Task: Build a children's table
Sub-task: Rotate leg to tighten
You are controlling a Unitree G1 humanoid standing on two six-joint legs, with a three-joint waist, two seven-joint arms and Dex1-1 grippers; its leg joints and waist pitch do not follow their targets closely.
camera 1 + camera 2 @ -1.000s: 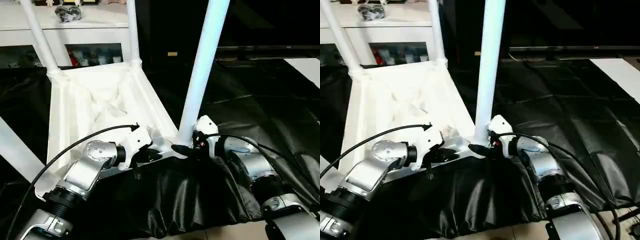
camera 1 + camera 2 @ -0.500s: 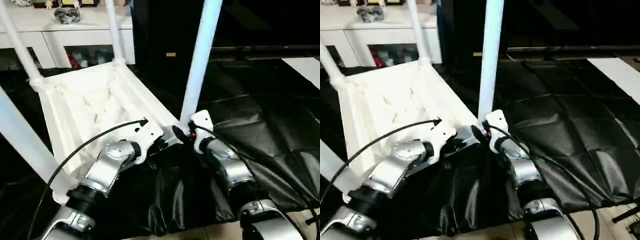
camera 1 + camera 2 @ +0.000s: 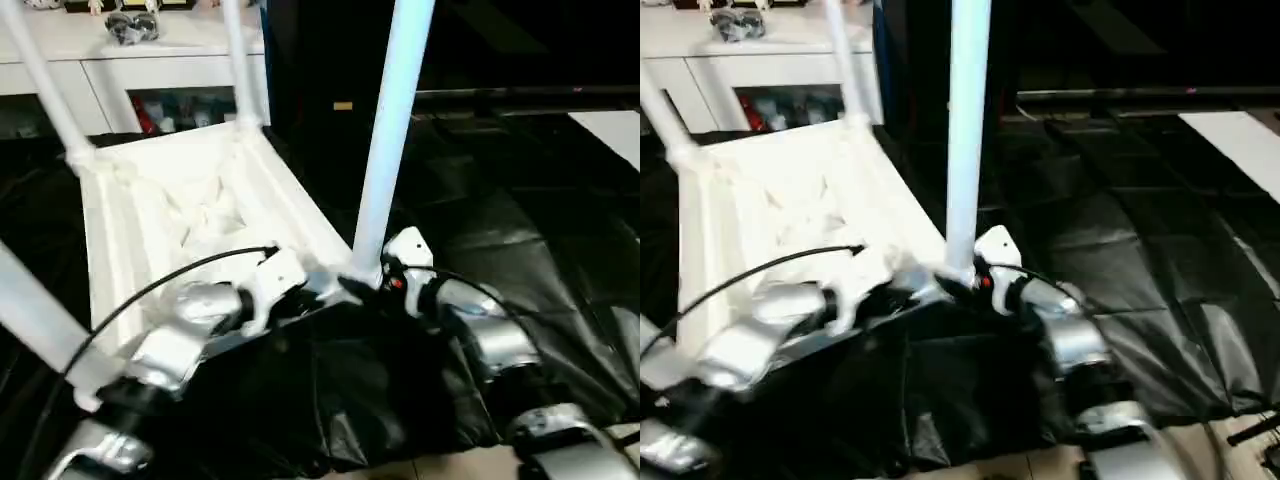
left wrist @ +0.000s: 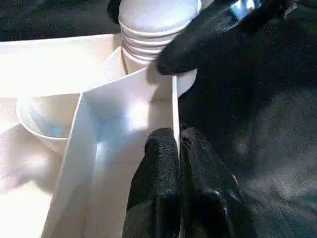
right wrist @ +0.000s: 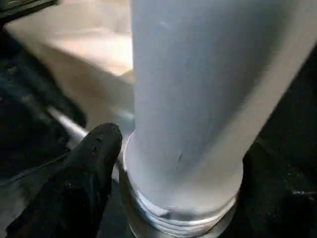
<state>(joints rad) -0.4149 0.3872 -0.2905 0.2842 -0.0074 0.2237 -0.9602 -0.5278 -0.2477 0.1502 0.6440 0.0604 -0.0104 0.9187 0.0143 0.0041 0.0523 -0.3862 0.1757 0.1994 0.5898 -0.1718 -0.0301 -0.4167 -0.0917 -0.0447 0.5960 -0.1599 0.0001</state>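
Black sheeting [image 3: 520,230] spread underneath, probably as protection. On it, on the left, white plastic tabletop [image 3: 170,200] lying upside down, ribbed underside up, likely to leave the corner sockets facing upward for legs. Four tapered legs standing in the corners, nearest leg [image 3: 385,150] upright at the near right corner, tops cut off. Left gripper [image 4: 178,144] pinched shut on the tabletop's thin side wall, seemingly to steady it. Right gripper [image 3: 362,290] placed around that leg's threaded base; clamped or slackened, impossible to tell. Depth of seating in the socket hidden.
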